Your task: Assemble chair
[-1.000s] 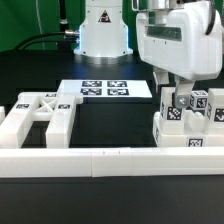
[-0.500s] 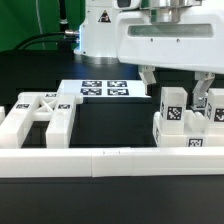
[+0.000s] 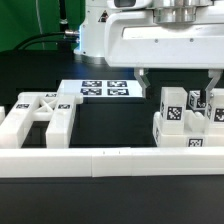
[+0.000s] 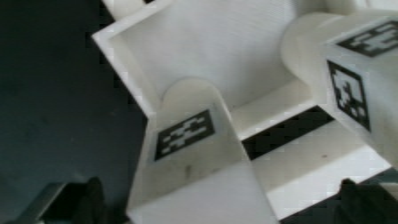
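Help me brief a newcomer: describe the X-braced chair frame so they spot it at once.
Start at the long white border rail across the foreground. Behind its end on the exterior view's left sits the X-braced frame. Unlike the upright tagged legs at the exterior view's right, it is low, with crossed bars on top.

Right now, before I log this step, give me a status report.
Gripper open, holding nothing, above the upright legs. X-braced frame sits apart, at the exterior view's left. No obstruction visible.
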Available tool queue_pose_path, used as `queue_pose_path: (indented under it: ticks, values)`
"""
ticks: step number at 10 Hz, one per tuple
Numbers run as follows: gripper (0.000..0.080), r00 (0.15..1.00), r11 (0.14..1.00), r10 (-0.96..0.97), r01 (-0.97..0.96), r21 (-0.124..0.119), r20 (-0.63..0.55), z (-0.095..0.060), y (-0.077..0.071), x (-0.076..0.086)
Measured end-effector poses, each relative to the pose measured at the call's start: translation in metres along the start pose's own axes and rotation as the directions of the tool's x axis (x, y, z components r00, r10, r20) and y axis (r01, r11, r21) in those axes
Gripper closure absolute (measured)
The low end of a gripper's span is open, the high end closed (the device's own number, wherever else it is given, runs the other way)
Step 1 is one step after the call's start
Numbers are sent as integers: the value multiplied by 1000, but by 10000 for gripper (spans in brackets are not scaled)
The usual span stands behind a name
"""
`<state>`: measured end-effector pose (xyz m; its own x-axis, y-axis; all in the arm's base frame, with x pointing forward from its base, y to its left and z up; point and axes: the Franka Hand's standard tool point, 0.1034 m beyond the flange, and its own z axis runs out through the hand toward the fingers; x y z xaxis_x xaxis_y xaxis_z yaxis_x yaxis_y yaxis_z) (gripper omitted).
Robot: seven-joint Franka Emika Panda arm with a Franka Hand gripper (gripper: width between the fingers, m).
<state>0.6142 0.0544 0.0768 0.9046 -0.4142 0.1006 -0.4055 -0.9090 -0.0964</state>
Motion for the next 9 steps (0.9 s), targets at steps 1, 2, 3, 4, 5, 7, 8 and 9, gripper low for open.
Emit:
queue_pose_path:
  ticks: [1, 2, 3, 4, 5, 7, 8, 9]
  values:
    - [151, 998, 998, -66, 66, -1, -1, 0, 1, 0]
    - [151, 993, 993, -119, 119, -3, -7, 1, 3, 0]
    - [151, 990, 990, -143, 143, -9, -9, 1, 3, -1]
    - [274, 983, 983, -182, 182, -22, -10, 1, 3, -1]
    - [415, 985, 985, -172, 172, -22, -9, 2, 4, -1]
    - [514, 986, 985, -169, 168, -22, -9, 2, 4, -1]
    - [514, 988, 988, -153, 152, -22, -9, 2, 4, -1]
    - [514, 996, 996, -92, 92, -19, -9, 2, 3, -1]
